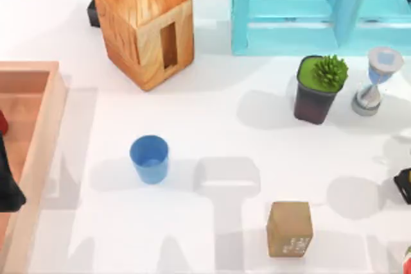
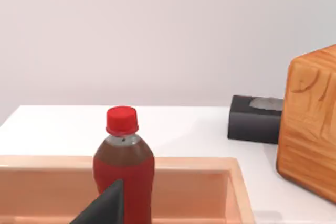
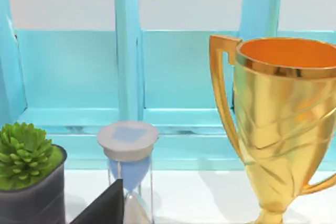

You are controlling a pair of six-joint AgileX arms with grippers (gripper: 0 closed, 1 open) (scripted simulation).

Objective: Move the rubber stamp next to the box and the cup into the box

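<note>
A: While both AgileX arms sit at the desk's side edges, where are the task items?

B: The small blue plastic cup (image 1: 149, 158) stands upright left of desk centre. The tan cork-coloured rubber stamp (image 1: 289, 228) sits near the front edge, right of centre, well apart from the cup. The shallow light-wood box (image 1: 40, 134) lies at the left edge and contains a red-capped bottle (image 2: 124, 169).

A: Jaw state?

B: Cannot tell for either the left gripper (image 1: 9, 187), over the box, or the right gripper (image 1: 403, 184), at the right edge.

A: Other items?

B: The orange-brown wooden cube (image 1: 146, 27), turquoise shelf frame (image 1: 318, 8), potted green plant (image 1: 319, 88), hourglass (image 1: 376, 80) and gold trophy (image 3: 281, 124).
</note>
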